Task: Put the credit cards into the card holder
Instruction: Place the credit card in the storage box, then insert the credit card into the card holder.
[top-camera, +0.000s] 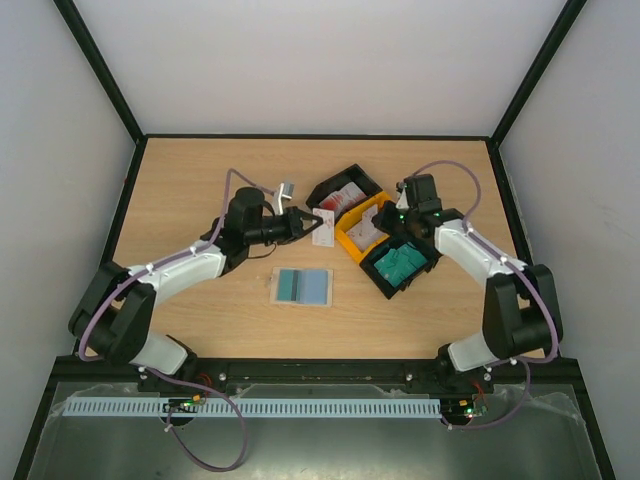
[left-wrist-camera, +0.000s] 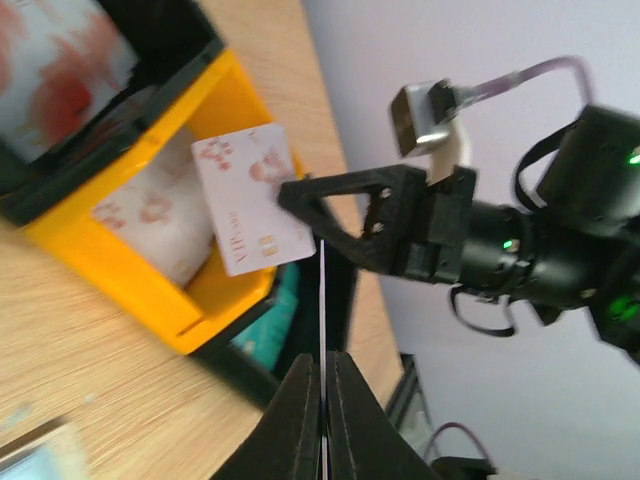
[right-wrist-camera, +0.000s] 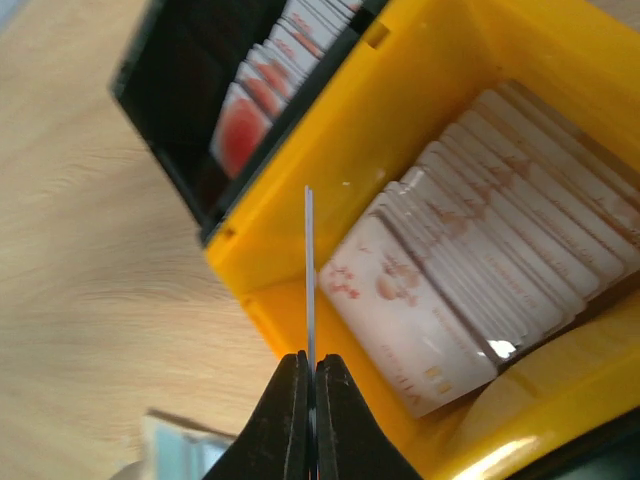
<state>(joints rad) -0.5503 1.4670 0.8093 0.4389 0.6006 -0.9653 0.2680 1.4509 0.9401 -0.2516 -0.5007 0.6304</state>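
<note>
Wood-grain laminate table top (top-camera: 200, 190) is the largest item and carries all we list. Right of centre we count three open plastic bins: a black bin of red-and-white cards (right-wrist-camera: 175, 100), a yellow bin of pale red-printed cards (right-wrist-camera: 300, 180) and a black bin of teal cards (top-camera: 376, 279).

Next we enter the pale folding card holder (top-camera: 302, 286), lying open and flat near the table's middle, apart from the bins and nearer the arm bases.

We find the left gripper (left-wrist-camera: 323, 365) clamped tight on a thin white card (top-camera: 322, 230), held in the air beside the bins. The right gripper (right-wrist-camera: 308, 365) is likewise pinched on a paw-print card (left-wrist-camera: 255, 200) over the yellow bin.

Handling, as we judge it:
- Carry the left card to the holder and lower it nearly flat.
- Meet a pocket mouth squarely and release only once seated, since the loose holder may skid.

Not made out:
- the pocket openings
- whether the holder's teal panel is a card
- the holder in both wrist views, where it is only a blurred, cropped corner
</note>
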